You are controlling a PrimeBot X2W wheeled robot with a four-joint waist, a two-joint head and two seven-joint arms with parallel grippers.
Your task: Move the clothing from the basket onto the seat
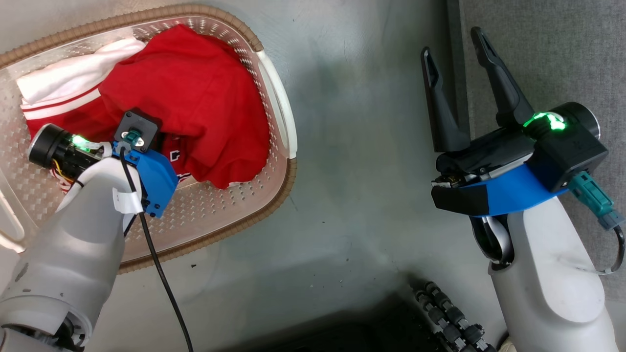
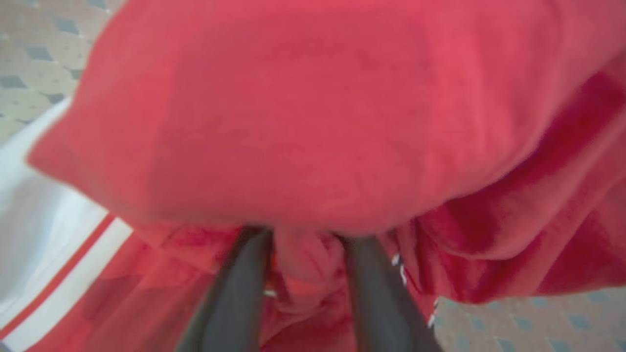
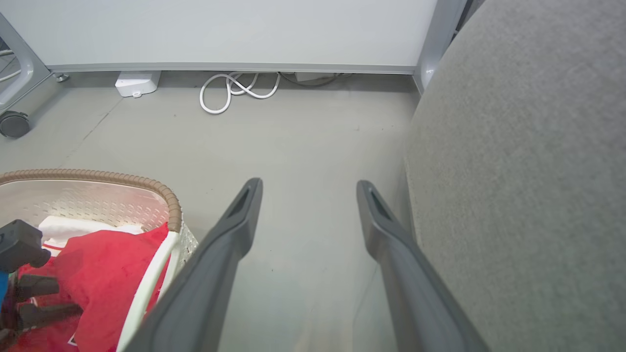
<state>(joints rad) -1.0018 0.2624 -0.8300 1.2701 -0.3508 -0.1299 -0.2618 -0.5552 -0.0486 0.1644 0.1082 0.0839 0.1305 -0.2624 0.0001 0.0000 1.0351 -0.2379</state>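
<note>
Clothing (image 1: 195, 98): heaped in basket (image 1: 234, 24); pick-up in hand. Left gripper (image 2: 305, 234) buried in it, closure cannot be told. Right gripper (image 1: 451, 41) spread, well apart from basket. Next: fold to be clamped, lifted.

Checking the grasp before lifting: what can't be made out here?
- Left wrist view: left gripper fingertips buried under the plain red garment; blurred, grip unclear.
- Head view: jersey lettering mostly hidden by that garment and the left arm.
- Head view: seat cut off by the right edge.

Looks like a lab or office room — bare grey floor (image 3: 303, 142), pale partition panel (image 3: 220, 29), coiled white cable (image 3: 234, 90), caster wheel (image 3: 14, 124).
</note>
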